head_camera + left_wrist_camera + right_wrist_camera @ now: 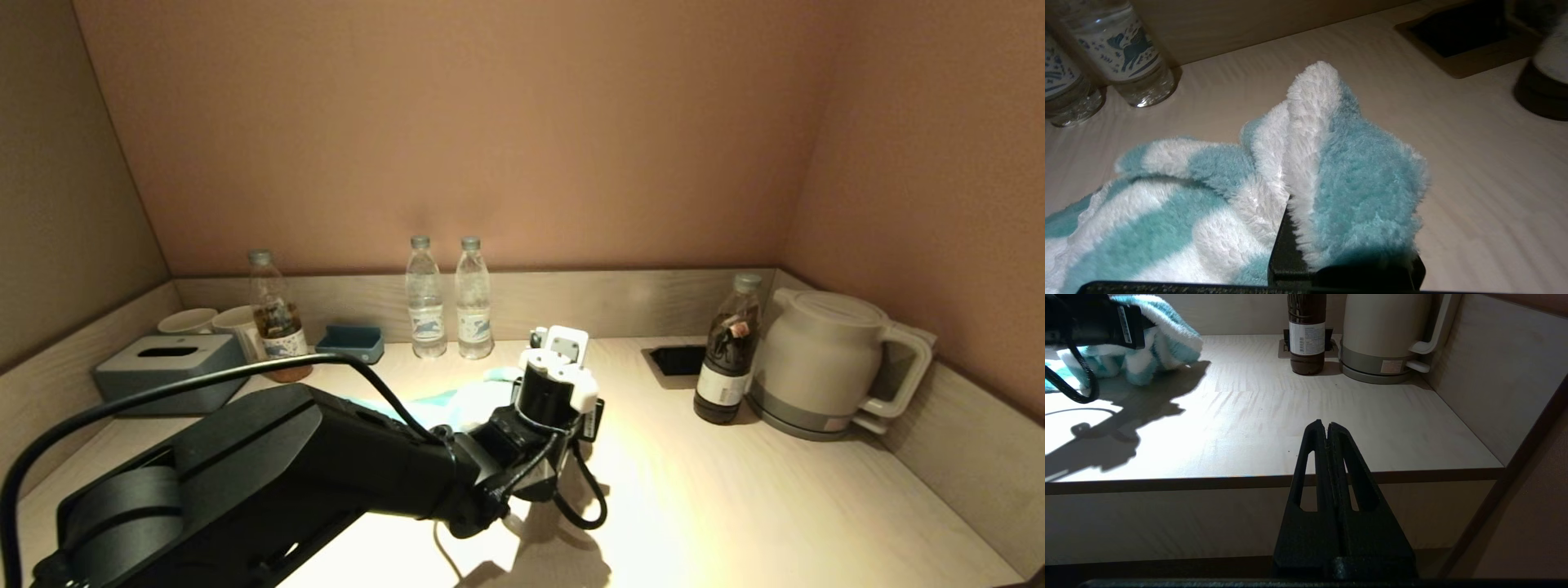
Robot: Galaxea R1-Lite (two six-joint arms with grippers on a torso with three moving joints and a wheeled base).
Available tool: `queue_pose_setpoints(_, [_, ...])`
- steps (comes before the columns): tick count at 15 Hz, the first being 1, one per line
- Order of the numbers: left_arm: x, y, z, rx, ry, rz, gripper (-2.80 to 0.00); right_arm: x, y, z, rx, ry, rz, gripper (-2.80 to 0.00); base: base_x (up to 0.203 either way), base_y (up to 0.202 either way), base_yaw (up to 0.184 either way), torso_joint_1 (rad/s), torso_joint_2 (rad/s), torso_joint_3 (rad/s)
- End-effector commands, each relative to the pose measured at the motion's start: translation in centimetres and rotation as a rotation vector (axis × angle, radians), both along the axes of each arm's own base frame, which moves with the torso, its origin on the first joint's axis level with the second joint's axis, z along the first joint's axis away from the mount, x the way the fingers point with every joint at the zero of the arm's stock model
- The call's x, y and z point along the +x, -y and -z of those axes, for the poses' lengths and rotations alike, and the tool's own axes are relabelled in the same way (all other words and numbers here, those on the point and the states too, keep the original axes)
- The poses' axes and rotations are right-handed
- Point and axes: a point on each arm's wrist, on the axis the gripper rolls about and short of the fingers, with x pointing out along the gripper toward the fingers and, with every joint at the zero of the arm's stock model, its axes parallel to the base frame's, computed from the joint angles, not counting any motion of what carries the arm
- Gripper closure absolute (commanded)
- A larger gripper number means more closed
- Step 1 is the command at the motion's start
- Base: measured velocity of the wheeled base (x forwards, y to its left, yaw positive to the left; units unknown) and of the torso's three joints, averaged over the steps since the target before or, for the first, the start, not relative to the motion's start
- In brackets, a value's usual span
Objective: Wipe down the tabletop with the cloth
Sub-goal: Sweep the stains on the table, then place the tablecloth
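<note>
A fluffy teal-and-white striped cloth is bunched on the light wooden tabletop near the middle. My left gripper reaches in from the lower left and is shut on a fold of the cloth. Only one black finger shows, and the cloth covers the tips. The cloth also shows in the head view and the right wrist view. My right gripper is shut and empty. It hangs parked in front of and higher than the table's front edge, out of the head view.
Two water bottles stand at the back wall just behind the cloth. A tea bottle, cups, tissue box and blue tray are back left. A dark bottle, kettle and socket recess are back right.
</note>
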Motion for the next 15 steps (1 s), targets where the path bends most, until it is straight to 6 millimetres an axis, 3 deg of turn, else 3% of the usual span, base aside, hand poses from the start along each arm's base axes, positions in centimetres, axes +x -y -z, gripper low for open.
queue_pose_setpoints(1, [-2.8,-0.3,-6.3,-0.089,0.071,0.036,0.00,0.0,0.0,0.0,0.000,0.000,0.001,0.00,0.000,0.000,0.000,0.000,0.00,0.000])
queue_pose_setpoints(4, [-5.9,-1.0,-10.1,-0.130,0.102,0.076,0.00,0.0,0.0,0.0,0.000,0.000,0.001,0.00,0.000,0.000,0.000,0.000,0.00,0.000])
queue_pose_setpoints(7, [-7.7,-1.7,-11.5,-0.133,0.109,0.083,0.00,0.0,0.0,0.0,0.000,0.000,-0.001,0.00,0.000,0.000,0.000,0.000,0.00,0.000])
queue_pose_setpoints(11, [-8.5,-2.4,-10.7,-0.096,0.086,0.024,0.00,0.0,0.0,0.0,0.000,0.000,-0.001,0.00,0.000,0.000,0.000,0.000,0.00,0.000])
queue_pose_setpoints(15, [-8.1,-2.4,-8.4,-0.048,0.031,-0.018,0.00,0.0,0.0,0.0,0.000,0.000,-0.001,0.00,0.000,0.000,0.000,0.000,0.00,0.000])
